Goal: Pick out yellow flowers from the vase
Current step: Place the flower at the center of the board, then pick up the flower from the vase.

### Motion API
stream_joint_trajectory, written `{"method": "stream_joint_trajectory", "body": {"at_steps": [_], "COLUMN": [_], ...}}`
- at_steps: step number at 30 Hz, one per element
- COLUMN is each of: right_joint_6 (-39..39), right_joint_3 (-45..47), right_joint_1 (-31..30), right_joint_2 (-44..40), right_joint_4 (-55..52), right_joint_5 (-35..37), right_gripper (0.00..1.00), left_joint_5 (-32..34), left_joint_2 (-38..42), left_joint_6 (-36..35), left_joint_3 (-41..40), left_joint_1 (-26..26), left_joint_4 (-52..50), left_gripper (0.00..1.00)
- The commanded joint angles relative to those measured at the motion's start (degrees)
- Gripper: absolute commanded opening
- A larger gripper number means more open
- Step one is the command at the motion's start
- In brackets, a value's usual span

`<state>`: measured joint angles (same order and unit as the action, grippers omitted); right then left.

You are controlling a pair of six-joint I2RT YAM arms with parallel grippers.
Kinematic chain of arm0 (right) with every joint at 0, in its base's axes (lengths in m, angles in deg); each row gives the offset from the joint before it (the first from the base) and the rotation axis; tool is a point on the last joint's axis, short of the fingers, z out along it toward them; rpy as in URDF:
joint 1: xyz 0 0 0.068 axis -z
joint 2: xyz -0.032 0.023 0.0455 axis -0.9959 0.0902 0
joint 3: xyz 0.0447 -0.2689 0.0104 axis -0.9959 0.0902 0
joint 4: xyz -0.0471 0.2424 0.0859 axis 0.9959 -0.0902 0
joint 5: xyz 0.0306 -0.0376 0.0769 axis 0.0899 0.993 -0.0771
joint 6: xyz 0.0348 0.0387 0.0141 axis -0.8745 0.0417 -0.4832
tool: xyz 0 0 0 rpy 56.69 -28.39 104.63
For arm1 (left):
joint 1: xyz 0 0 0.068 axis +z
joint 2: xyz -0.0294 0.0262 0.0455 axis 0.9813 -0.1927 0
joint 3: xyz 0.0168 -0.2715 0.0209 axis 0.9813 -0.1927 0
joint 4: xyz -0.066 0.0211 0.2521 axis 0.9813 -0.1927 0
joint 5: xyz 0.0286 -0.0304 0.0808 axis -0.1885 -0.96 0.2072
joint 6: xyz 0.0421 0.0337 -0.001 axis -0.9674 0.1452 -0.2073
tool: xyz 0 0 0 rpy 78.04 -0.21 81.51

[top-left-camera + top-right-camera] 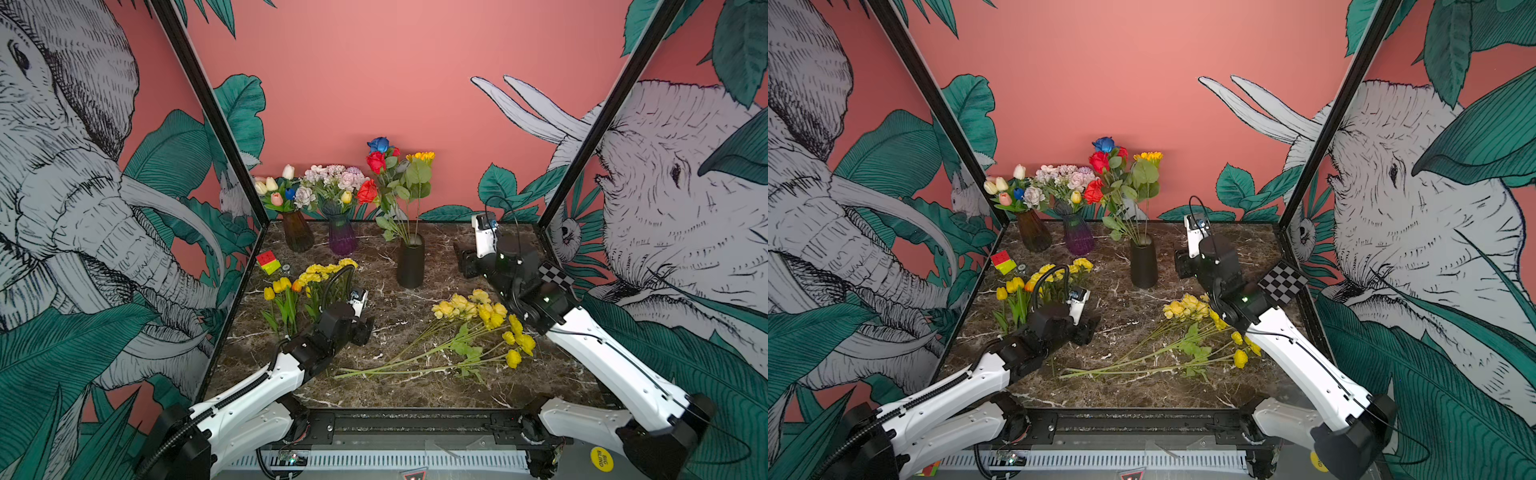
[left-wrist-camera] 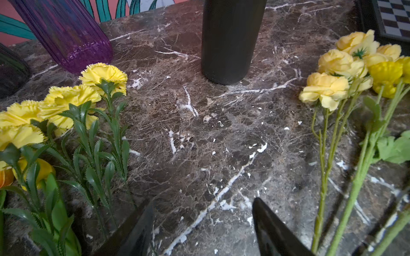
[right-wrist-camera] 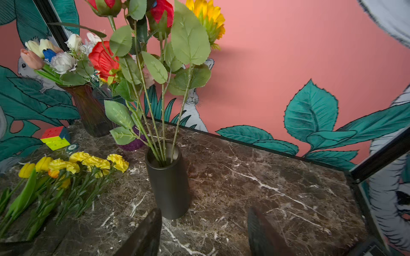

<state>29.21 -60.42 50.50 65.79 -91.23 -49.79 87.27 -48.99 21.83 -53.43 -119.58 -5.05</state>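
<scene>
A black cylinder vase (image 1: pixel 410 266) stands at the table's back middle with red and blue roses and one thin-petalled yellow flower (image 1: pixel 420 156) in it. A yellow tulip (image 1: pixel 346 196) stands in the purple vase (image 1: pixel 343 237). Yellow carnations (image 2: pixel 66 99) and yellow tulips (image 1: pixel 276 286) lie at the left. Ruffled yellow flowers (image 1: pixel 482 311) lie on long stems at the right. My left gripper (image 2: pixel 204 201) is open and empty, low over bare table between the two heaps. My right gripper (image 3: pixel 205 210) is open and empty just right of the black vase (image 3: pixel 169 184).
A brown vase (image 1: pixel 297 235) with white, pink and blue tulips stands at the back left. A colour cube (image 1: pixel 269 262) lies by the left wall. Black frame posts and printed walls close the sides. A checkerboard tag (image 1: pixel 555 274) lies on the table beyond the right arm.
</scene>
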Motion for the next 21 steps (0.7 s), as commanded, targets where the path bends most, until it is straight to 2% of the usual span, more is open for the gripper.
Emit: {"method": "stream_joint_trajectory", "body": {"at_steps": [1,6,12,17,21], "right_joint_6": [-5.2,-8.27,-13.27,-14.82,-15.74], "right_joint_3": [-4.53,-14.79,-27.53,-36.35,-40.03], "right_joint_1": [2.5,5.16,7.58,8.01,8.1], "right_joint_2": [4.6,15.24,28.05,36.1,40.02], "right_joint_4": [2.06,1.19,-1.23,-4.75,-5.95], "right_joint_5": [-9.55,-14.33,-19.96,-21.34,-21.36], "right_gripper": [0.58,0.54,0.49,0.46,0.44], "left_joint_5": [-1.59,-4.13,-3.17,-2.02,-1.6], "left_joint_2": [2.26,3.59,5.78,6.95,7.22], "left_joint_6": [-1.41,-5.2,-5.23,-5.86,-5.76], "left_joint_3": [-2.86,-5.7,-8.81,-8.39,-8.38], "left_joint_1": [0.17,0.17,0.17,0.17,0.17], "left_joint_4": [8.66,12.63,16.45,14.71,14.62], "left_gripper": [0.77,0.81,0.87,0.89,0.89]}}
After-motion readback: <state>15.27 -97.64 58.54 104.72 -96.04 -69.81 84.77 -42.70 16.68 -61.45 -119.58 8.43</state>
